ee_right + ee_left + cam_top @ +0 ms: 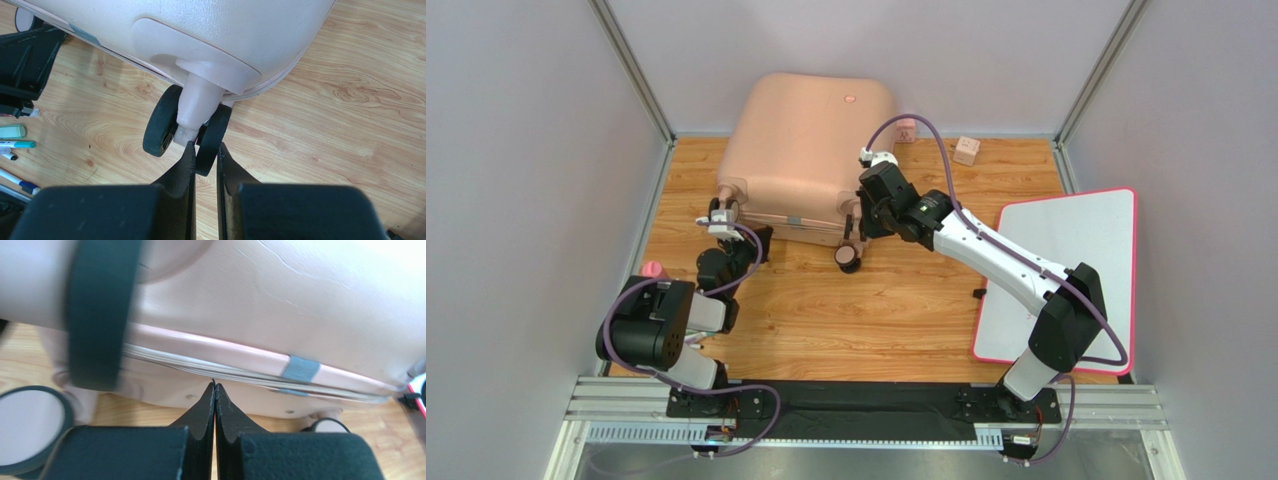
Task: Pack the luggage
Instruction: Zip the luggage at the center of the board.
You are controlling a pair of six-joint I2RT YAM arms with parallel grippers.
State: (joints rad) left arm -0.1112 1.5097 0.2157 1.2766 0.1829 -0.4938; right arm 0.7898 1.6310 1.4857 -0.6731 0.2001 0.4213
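Observation:
The luggage [806, 150], a pale pink hard-shell suitcase, lies shut at the back of the wooden floor. My left gripper [723, 222] is at its near left corner. In the left wrist view its tips [215, 386] are pressed together at the zipper seam [240, 372], with a thin dark sliver pinched between them, seemingly the zipper pull. My right gripper [854, 235] is at the near right corner. In the right wrist view [204, 146] it is closed round one black disc of a caster wheel [212, 132].
A flat white board with a pink rim [1066, 270] lies on the right. A small wooden block [967, 150] sits at the back right. A pink cap [653, 268] is beside the left arm. Pens [15, 145] lie left of the wheel. Grey walls enclose three sides.

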